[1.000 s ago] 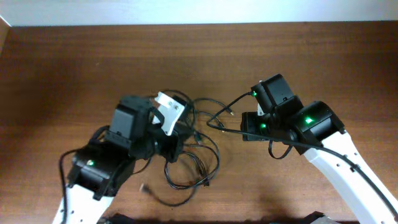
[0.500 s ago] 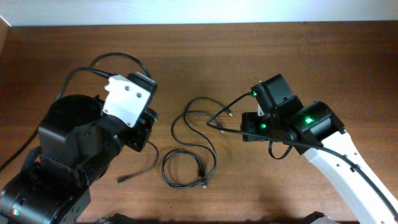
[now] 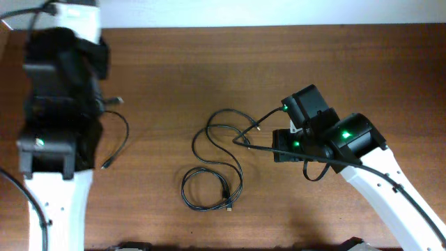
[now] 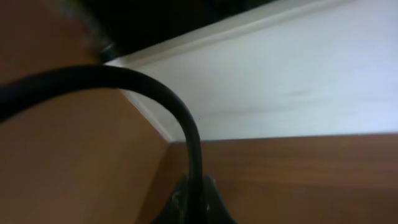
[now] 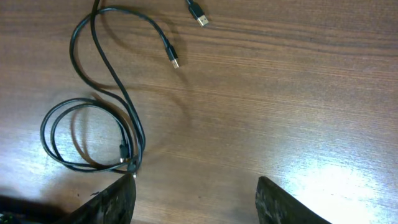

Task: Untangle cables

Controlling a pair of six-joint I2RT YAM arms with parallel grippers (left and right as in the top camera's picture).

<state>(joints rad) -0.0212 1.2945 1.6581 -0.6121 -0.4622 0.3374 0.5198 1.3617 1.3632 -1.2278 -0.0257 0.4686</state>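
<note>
L arm stands high at the far left edge of the worktop [image 3: 209, 63]. The L tool [image 4: 193, 202] seems pinched tight on a single cable [image 3: 126, 132]. In the wrist view the cord arcs over and runs down into a dark wedge where the fingers meet. That spot is dim, so it's a reading, not a certainty. From above, that cable hangs in a loose curve beside the arm w/ both ends free, well apart from the rest. Prob. held out there on purpose, so it can't drop back across the others.

The other cables [image 3: 184, 189] lie mid-worktop: a round coil nearer the arms' bases, w/ longer loops snaking up from it toward the R arm. Strands cross in a few places; can't tell if any real knot is in there. Two small plugs [image 5: 174, 61] lie loose on bare wood by the upper loop.

R tool [image 5: 196, 196] is spread wide, w/ nothing between the fingers, just wood. It hovers just beside the loops' right end, prob. placed to pin or pick a strand; my guess only.

Containers: none in view, no box, tray or bin. So separate patches of worktop are the only obvious spots for sorted cables.
</note>
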